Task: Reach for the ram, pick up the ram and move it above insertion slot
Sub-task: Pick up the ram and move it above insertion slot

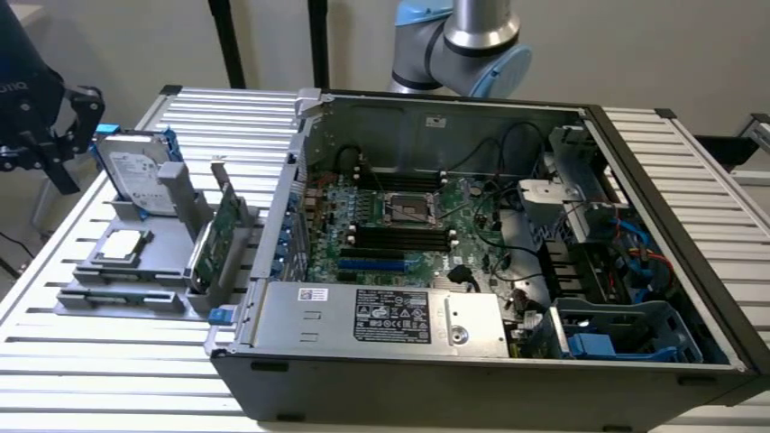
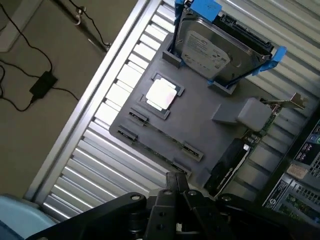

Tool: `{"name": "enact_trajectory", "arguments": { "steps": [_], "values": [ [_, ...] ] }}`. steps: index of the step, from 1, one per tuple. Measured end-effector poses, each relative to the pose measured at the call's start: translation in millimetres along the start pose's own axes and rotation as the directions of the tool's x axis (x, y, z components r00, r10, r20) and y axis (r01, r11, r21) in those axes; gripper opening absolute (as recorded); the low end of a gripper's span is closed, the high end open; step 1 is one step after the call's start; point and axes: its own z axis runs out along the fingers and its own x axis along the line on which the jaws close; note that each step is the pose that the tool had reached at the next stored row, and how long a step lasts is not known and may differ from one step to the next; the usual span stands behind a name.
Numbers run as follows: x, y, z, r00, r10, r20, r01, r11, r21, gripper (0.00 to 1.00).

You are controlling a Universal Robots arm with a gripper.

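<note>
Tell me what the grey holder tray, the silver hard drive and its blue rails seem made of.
Grey holder tray: probably plastic, matte, with moulded-looking blocks. Silver hard drive: metal casing by its dull sheen, white label on top. Blue rails: likely plastic, uniform bright colour, slight gloss.

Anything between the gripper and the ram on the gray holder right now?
Nothing visible. In the wrist view the gripper hangs over the edge of the gray holder where the ram lies in its slot, with open space between. The hard drive, processor and expansion card sit elsewhere on the holder, off that line.
</note>
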Motion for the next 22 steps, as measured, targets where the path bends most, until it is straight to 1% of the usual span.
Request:
{"name": "enact_trajectory", "arguments": {
  "steps": [3,6,8,11,13,17,20,22],
  "values": [
    [0.0,0.0,0.4,0.9985,-0.054,-0.0022,0.054,0.9986,0.0000,0.11],
    [0.0,0.0,0.9,0.9941,-0.108,-0.0041,0.108,0.9942,-0.0002,0.11],
    [0.0,0.0,1.3,0.9896,-0.144,-0.0055,0.144,0.9896,-0.0004,0.11],
    [0.0,-0.1,1.7,0.9802,-0.198,-0.0075,0.198,0.9802,-0.0007,0.11],
    [0.0,-0.1,2.0,0.9724,-0.233,-0.0090,0.233,0.9725,-0.0010,0.11],
    [0.0,-0.1,2.7,0.9528,-0.303,-0.0115,0.303,0.9528,-0.0017,0.11],
    [0.0,-0.1,3.1,0.9349,-0.355,-0.0135,0.355,0.9350,-0.0023,0.11],
    [0.0,-0.2,3.5,0.9208,-0.390,-0.0148,0.390,0.9209,-0.0028,0.11]
  ]
}}
